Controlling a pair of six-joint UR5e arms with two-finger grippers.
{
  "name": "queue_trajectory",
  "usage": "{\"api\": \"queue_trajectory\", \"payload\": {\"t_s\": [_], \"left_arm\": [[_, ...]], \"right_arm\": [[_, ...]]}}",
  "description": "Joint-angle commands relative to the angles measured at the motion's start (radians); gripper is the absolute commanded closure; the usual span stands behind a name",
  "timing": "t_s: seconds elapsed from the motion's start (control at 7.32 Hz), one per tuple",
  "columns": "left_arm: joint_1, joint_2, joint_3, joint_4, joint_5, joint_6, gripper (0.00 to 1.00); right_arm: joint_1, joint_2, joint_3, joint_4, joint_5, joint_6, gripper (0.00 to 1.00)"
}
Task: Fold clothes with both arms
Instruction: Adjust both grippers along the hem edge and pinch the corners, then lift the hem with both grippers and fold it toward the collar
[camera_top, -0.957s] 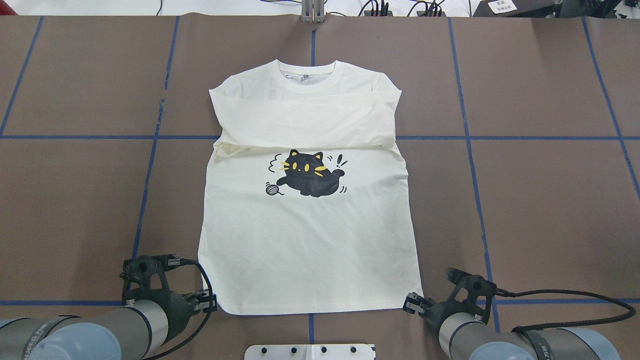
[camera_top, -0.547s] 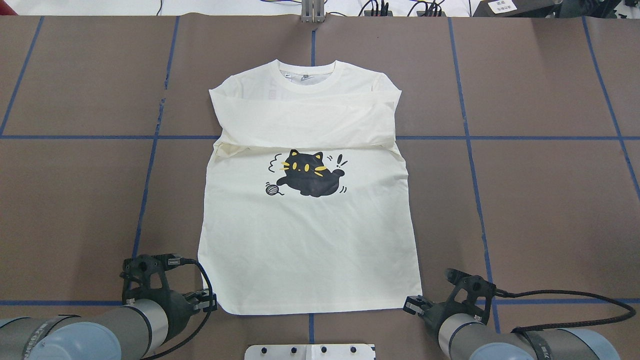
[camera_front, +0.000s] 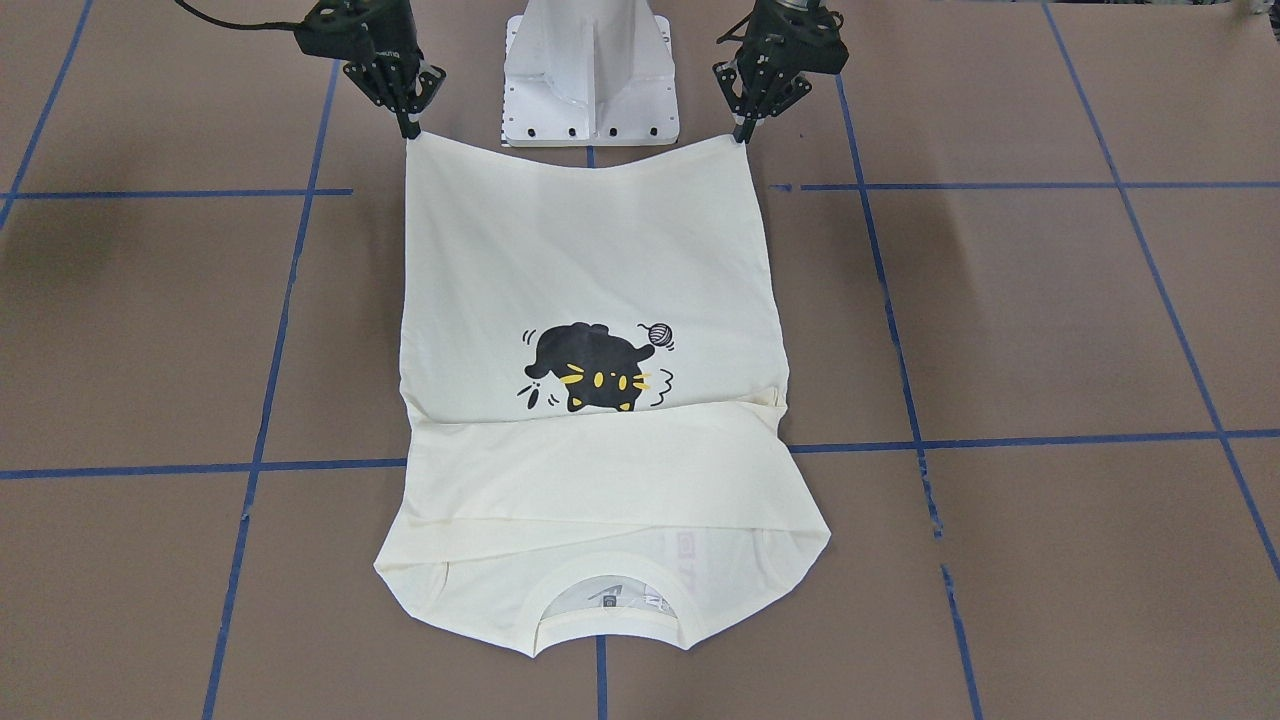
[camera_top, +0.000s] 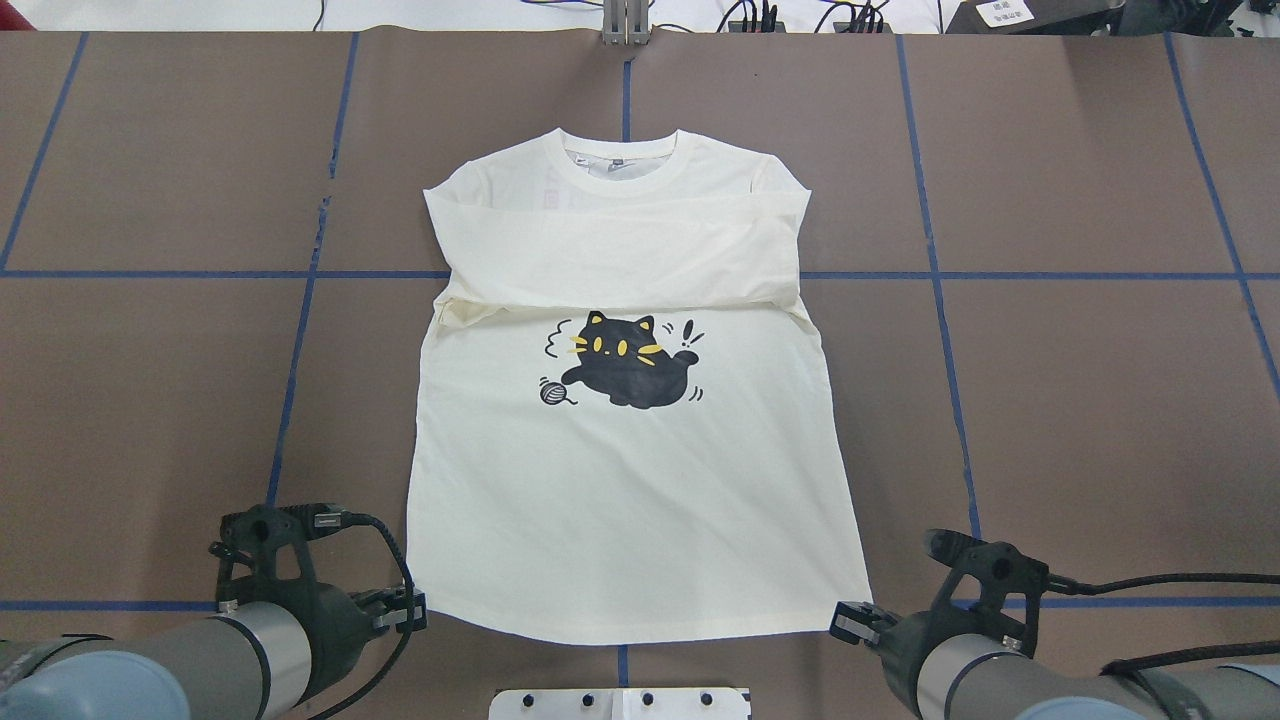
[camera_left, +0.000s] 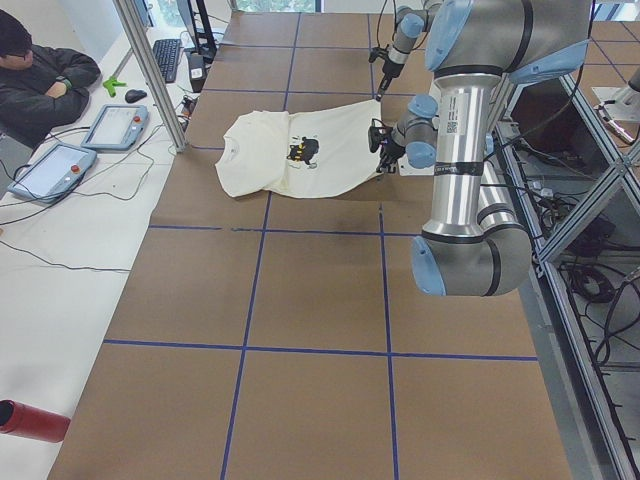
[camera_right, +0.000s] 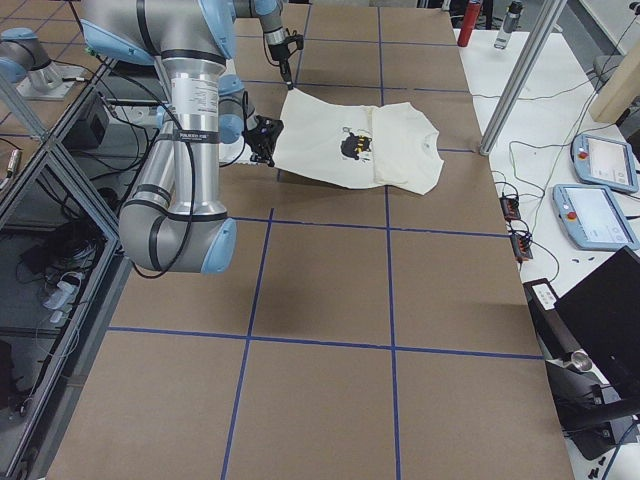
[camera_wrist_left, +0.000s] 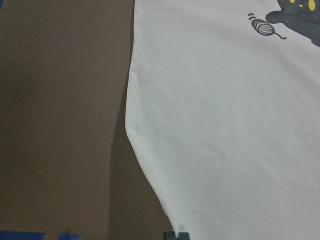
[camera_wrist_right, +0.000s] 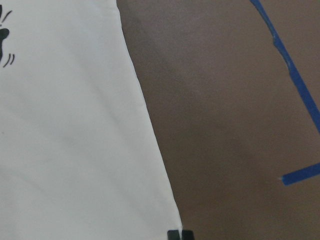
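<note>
T-shirt (camera_top: 640, 500) is laid print-up on the table (camera_top: 1080, 400), collar (camera_top: 622, 165) at the far end, sleeves folded across the chest. The near hem corners are gripped, one by the left pincer (camera_front: 742, 132), the other by the right pincer (camera_front: 410, 128), both clenched. The hem is seen slightly raised in the side views. Step judged: hem-to-collar fold, at its start. Next: both corners to be lifted evenly, kept taut, and carried forward over the cat print (camera_top: 625, 360).

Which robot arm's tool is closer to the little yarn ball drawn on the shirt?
Left. The left tool pinches the hem corner on the yarn ball's side of the shirt. The right tool pinches the opposite hem corner, past the cat.
</note>
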Motion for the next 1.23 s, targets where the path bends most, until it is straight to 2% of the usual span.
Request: {"api": "queue_trajectory", "payload": {"t_s": [0.0,0.14,0.27,0.55,0.68,0.96,1.09], "left_arm": [[0.007,-0.006,-0.24,0.196,-0.099,-0.008,1.0],[-0.009,-0.011,-0.294,0.247,-0.168,0.003,1.0],[-0.054,-0.021,-0.292,0.252,-0.211,0.049,1.0],[-0.258,-0.134,-0.245,0.293,-0.278,0.312,1.0],[-0.362,-0.222,-0.173,0.328,-0.305,0.395,1.0],[-0.528,-0.349,0.009,0.329,-0.311,0.565,1.0],[-0.584,-0.376,0.083,0.324,-0.322,0.616,1.0]], "right_arm": [[-0.027,0.029,0.269,-0.233,0.017,0.0,1.0],[0.025,0.113,0.278,-0.324,0.072,-0.003,1.0],[0.112,0.161,0.276,-0.38,0.137,-0.034,1.0],[0.328,0.25,0.237,-0.405,0.261,-0.192,1.0],[0.423,0.308,0.193,-0.405,0.31,-0.264,1.0],[0.597,0.419,-0.006,-0.396,0.358,-0.36,1.0],[0.67,0.451,-0.092,-0.39,0.379,-0.422,1.0]]}}
